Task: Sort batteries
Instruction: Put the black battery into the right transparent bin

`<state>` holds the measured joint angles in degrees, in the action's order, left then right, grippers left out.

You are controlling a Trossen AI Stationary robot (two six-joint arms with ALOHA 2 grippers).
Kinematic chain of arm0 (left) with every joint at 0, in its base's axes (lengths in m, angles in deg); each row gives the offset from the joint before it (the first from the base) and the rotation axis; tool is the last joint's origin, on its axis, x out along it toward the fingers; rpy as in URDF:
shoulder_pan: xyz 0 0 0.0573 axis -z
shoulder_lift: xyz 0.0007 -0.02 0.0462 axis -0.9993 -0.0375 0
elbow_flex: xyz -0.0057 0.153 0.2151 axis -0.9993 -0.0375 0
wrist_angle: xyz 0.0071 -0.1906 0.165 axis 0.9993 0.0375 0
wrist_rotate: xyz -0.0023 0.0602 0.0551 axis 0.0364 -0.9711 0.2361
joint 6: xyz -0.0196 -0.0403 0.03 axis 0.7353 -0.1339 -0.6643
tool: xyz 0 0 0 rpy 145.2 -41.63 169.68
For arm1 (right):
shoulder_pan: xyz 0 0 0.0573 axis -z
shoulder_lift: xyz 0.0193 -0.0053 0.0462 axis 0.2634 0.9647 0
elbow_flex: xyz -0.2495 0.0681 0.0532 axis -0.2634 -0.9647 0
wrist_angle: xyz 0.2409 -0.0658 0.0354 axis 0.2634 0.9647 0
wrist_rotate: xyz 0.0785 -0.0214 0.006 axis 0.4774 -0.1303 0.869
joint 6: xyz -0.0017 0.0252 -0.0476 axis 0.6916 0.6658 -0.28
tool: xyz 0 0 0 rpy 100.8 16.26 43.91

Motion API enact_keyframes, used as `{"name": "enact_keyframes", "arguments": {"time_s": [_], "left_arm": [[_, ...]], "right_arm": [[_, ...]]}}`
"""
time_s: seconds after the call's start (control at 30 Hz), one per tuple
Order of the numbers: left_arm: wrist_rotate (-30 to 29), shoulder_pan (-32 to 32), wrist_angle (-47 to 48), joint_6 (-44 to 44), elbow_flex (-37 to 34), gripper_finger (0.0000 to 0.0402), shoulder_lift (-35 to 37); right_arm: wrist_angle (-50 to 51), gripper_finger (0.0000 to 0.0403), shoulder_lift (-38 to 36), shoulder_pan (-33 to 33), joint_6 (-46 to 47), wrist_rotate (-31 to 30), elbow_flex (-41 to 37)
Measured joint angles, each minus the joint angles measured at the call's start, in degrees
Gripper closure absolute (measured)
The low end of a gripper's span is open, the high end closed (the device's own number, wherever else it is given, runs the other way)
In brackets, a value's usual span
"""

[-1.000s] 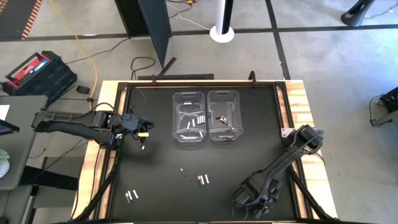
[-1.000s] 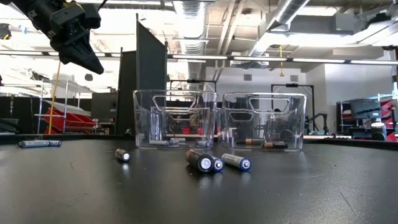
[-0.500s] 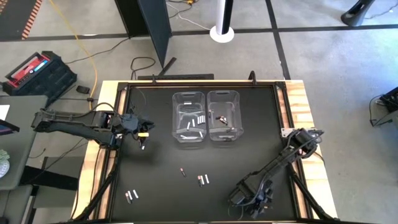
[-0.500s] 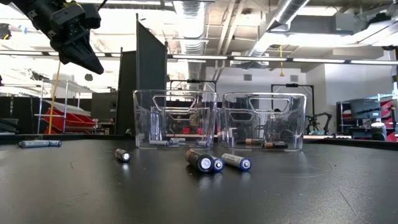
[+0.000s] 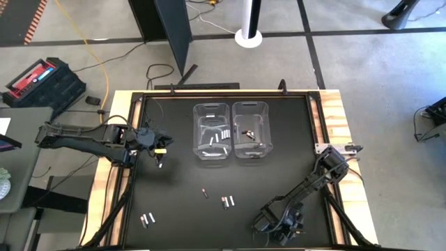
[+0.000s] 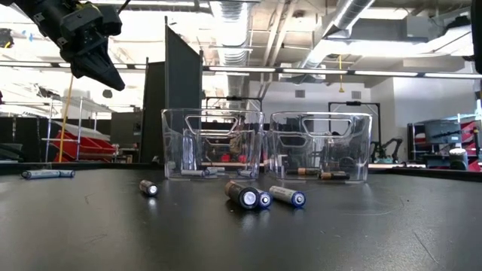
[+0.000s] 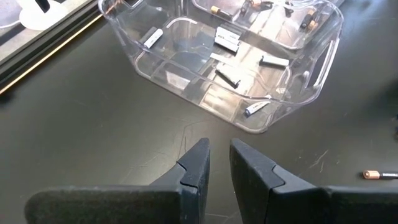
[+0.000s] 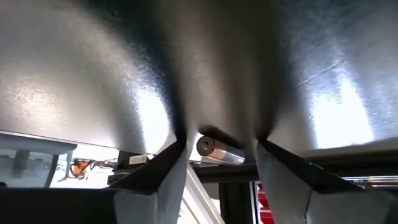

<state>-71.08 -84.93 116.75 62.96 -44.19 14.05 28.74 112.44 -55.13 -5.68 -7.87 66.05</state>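
Note:
Two clear bins (image 5: 211, 146) (image 5: 250, 148) stand side by side at the table's middle far side, the left one with several silvery batteries (image 7: 227, 38), the right one with darker ones. Loose batteries lie on the black table: one (image 5: 205, 193), a group of three, and a pair near the front left (image 5: 146, 219). My right gripper (image 8: 217, 149) is low at the table's near edge (image 5: 268, 226), open, its fingers on either side of one battery (image 8: 214, 148) without touching it. My left gripper (image 7: 219, 152) hangs high left of the bins, slightly open and empty.
The table has a raised frame with wooden side strips (image 5: 334, 118). The mat between the bins and the loose batteries is bare (image 5: 174, 188). In the low view the loose batteries (image 6: 247, 195) lie in front of the bins.
My right gripper has sunk toward the table and drawn a little toward its near left, coming down over the near edge. The left arm has kept still. No battery has moved.

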Motion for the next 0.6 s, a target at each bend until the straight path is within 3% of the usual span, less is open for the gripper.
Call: {"name": "enact_keyframes", "arguments": {"time_s": [0.4,0.6], "left_arm": [[0.0,0.0,-0.1,-1.5,0.0,0.0345,0.0],[0.0,0.0,-0.1,-1.5,0.0,0.0345,0.0]], "right_arm": [[-0.4,0.0329,0.2,0.4,0.0,-0.7,-0.1],[-0.3,0.0357,0.2,1.3,-0.2,-0.6,-0.2]]}}
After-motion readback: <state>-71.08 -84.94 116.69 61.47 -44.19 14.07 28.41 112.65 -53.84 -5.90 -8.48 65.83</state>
